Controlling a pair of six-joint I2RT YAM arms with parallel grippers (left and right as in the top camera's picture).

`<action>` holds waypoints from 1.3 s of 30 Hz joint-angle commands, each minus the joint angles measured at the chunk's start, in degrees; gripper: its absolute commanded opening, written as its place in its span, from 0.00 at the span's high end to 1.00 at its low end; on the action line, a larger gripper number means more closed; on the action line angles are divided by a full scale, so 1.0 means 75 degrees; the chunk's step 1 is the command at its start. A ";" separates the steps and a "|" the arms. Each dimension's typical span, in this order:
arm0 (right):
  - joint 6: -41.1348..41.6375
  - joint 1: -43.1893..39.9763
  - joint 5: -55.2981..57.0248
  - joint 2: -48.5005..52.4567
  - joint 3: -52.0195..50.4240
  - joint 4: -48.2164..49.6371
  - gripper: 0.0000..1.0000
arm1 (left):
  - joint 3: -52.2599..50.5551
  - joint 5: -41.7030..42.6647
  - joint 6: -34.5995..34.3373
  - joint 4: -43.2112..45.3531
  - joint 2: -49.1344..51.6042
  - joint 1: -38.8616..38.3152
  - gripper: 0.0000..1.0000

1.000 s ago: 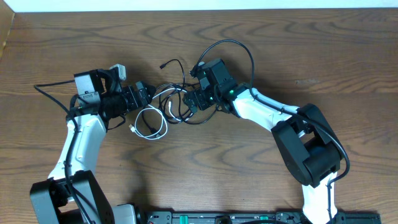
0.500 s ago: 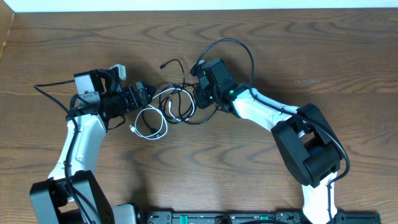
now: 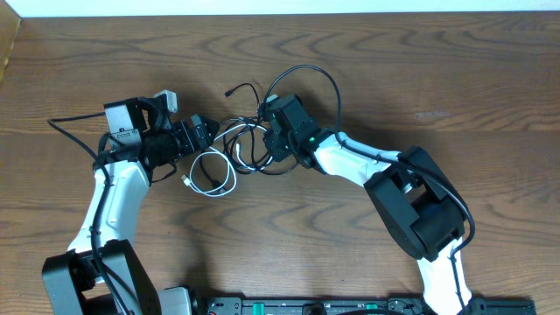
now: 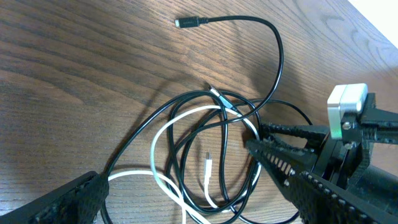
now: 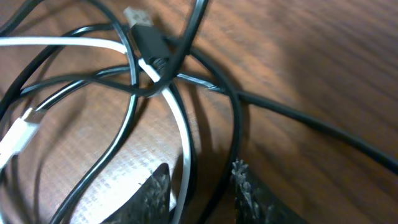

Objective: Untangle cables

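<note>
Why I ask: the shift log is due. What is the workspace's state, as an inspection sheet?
Surface: wooden table, bare grain.
Job's things: white cable and black cable looped through each other mid-table; one black plug end lies free.
Clutter: nothing seen.
Grippers: left gripper open at the tangle's edge; right gripper closing, fingers straddling strands of both cords.
Cables: thick arm wire arcs over the right wrist.
Surroundings: white strip along the far edge.
</note>
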 commanded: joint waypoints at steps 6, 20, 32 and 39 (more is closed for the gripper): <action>-0.0064 0.0070 0.0481 0.0475 0.0038 0.0312 0.71 | -0.0003 -0.0070 0.0047 -0.0023 0.0058 -0.0012 0.02; -0.0338 0.0064 0.0504 0.0562 0.0038 0.0323 0.99 | -0.0003 -0.0070 0.0047 -0.0026 0.0058 -0.0012 0.02; -0.0358 0.0055 0.0516 0.0446 0.0041 0.0291 0.99 | -0.0003 -0.0070 0.0047 -0.0026 0.0058 -0.0012 0.02; -0.0356 0.0052 0.0516 0.0391 0.0041 0.0286 0.99 | -0.0003 -0.0070 0.0047 -0.0023 0.0058 -0.0012 0.02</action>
